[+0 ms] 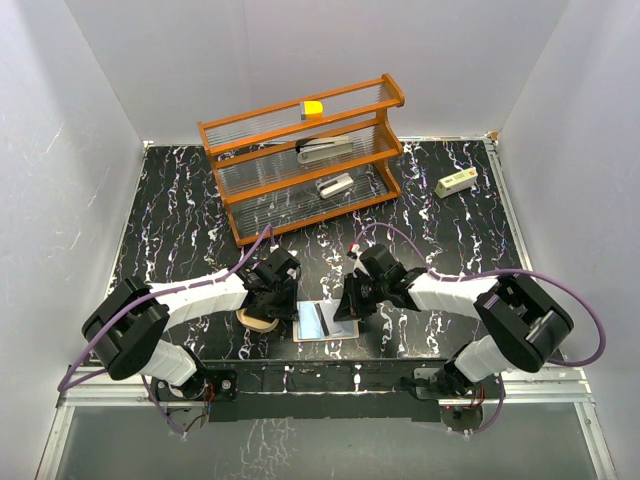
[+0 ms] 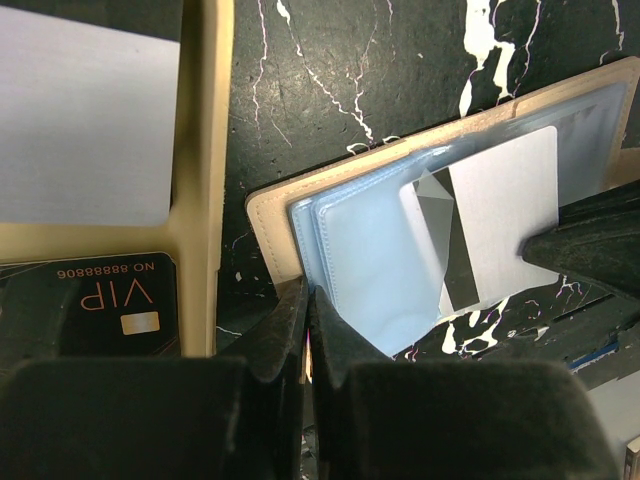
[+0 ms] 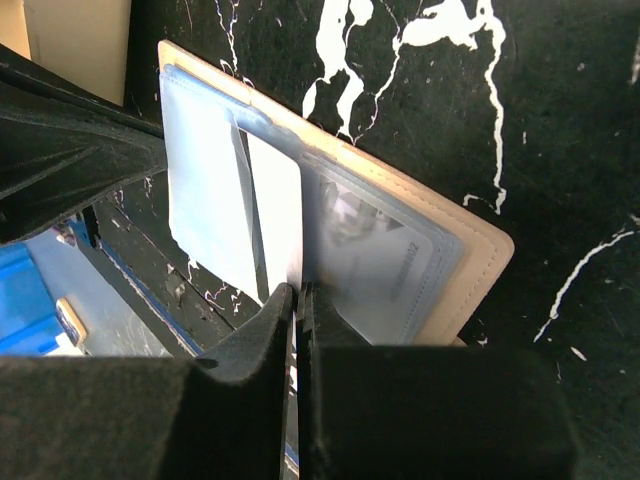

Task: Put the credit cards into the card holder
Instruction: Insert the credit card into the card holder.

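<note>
A tan stitched folding wallet lies open near the front edge, its clear sleeves up. My right gripper is shut on a white credit card with a dark stripe, which lies partly inside a sleeve. My left gripper is shut on the wallet's near left edge. The tan tray of cards sits just left of the wallet, mostly under my left gripper; its tan rim shows beside a black VIP card.
An orange wooden rack with grey staplers and a yellow block stands at the back. A small white box lies at the back right. The table's front edge runs just below the wallet.
</note>
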Controlling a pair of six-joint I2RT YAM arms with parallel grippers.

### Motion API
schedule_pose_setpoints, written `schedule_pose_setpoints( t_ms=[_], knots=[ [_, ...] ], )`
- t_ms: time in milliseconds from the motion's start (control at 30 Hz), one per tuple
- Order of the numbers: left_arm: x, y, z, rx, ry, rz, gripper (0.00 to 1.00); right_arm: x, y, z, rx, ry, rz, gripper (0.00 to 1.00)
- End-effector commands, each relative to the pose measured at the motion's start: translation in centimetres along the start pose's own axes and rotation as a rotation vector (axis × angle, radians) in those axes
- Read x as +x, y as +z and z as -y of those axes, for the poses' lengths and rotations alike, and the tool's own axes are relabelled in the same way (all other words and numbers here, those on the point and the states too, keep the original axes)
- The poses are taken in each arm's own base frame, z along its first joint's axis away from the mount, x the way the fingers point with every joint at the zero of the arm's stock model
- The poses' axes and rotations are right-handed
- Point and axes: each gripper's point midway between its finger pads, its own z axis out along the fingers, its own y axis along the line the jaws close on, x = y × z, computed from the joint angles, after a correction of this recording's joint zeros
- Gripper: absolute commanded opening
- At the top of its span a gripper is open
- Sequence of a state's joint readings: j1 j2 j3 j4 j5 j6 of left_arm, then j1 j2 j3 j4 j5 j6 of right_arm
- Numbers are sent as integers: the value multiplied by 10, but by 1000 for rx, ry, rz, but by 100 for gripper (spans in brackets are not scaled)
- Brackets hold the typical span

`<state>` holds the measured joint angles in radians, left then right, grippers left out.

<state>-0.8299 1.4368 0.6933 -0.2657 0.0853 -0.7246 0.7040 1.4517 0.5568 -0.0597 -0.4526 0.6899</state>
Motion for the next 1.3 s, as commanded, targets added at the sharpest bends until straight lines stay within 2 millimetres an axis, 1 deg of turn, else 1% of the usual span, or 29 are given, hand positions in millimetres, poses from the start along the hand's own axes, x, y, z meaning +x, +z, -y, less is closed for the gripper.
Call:
schedule_pose_setpoints(
  t_ms=[0, 233, 367, 667, 767, 933, 1100, 1267],
  knots=[
    [2, 3, -1, -21, 19, -6, 0, 4, 1, 33, 141, -51, -37, 0],
    [-1, 0, -4, -37, 32, 7, 0, 2, 2, 42, 183, -63, -45, 0],
    [-2, 0, -2, -35, 36, 4, 0, 0, 1, 48, 219, -60, -29, 0],
    [0, 1, -2, -25, 29, 7, 0, 1, 4, 48, 203, -68, -34, 0],
    [0, 1, -2, -22, 27, 9, 0, 1, 5, 53, 225, -81, -40, 0],
    [-1, -1, -3, -25, 29, 16, 0, -3, 4, 55, 241, -92, -25, 0],
    [-1, -1, -2, -24, 26, 14, 0, -1, 5, 54, 233, -80, -27, 0],
    [-1, -2, -3, -22, 17, 22, 0, 5, 8, 44, 159, -1, -2, 0]
  ],
)
